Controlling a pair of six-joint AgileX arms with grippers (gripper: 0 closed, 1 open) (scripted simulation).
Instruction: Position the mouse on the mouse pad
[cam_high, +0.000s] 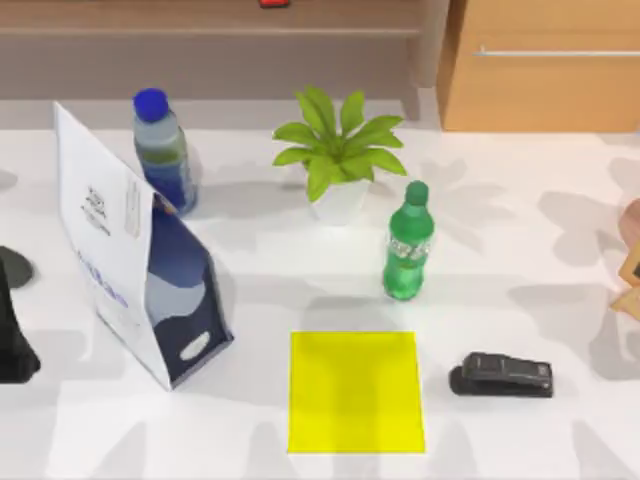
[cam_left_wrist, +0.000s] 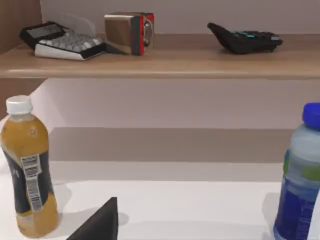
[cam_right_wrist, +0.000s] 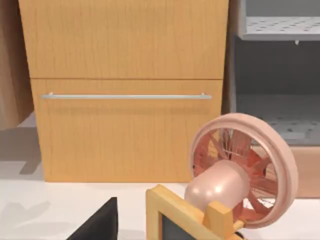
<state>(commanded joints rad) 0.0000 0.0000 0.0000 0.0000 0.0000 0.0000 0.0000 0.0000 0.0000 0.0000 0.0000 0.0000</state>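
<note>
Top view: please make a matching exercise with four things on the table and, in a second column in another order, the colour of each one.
Things:
1. mouse pad
2. bottle beside the potted plant
3. stapler
4. bottle cap behind the folded card

Colours:
A. black
B. blue
C. yellow
D. green

Pairs: 1-C, 2-D, 3-A, 4-B

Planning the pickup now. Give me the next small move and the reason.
Probably swing the left arm over the mouse. The mouse lies at the table's far left, right beside that arm, well apart from the bare yellow mouse pad.
</note>
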